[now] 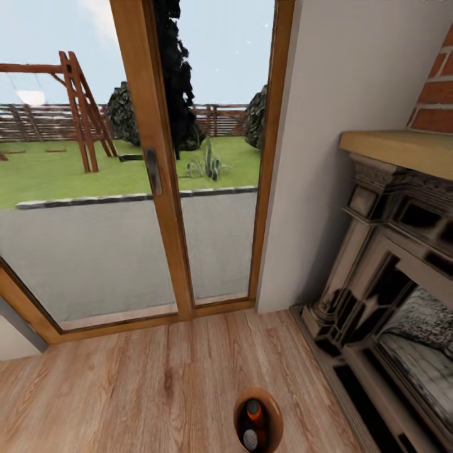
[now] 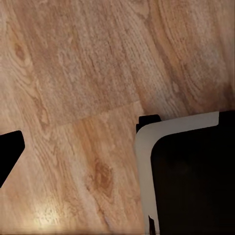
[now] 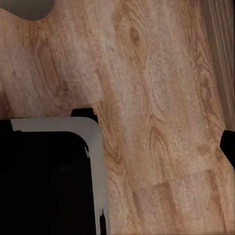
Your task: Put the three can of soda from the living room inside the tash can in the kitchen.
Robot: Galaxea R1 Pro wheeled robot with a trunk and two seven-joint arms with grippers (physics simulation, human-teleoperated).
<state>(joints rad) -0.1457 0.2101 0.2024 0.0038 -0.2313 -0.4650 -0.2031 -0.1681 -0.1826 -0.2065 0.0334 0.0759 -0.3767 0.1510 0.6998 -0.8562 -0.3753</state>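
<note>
Robot stands in the living room facing the glass doors (image 1: 157,170), fireplace (image 1: 390,296) at right; the tash can (image 1: 238,416) sits near on the wood floor (image 1: 145,384) holding two soda cans (image 1: 253,411), jaw state cannot be told; likely best to carry the bin level, turning slowly toward the kitchen.

Pale wood floor (image 1: 138,384) runs to wood-framed glass doors (image 1: 151,170) at the far side — beyond them a paved strip, lawn, a swing frame (image 1: 78,110) and fence in daylight. On the right, a plain wall (image 1: 340,82) meets an ornate fireplace (image 1: 390,277) under brick (image 1: 437,100).
</note>
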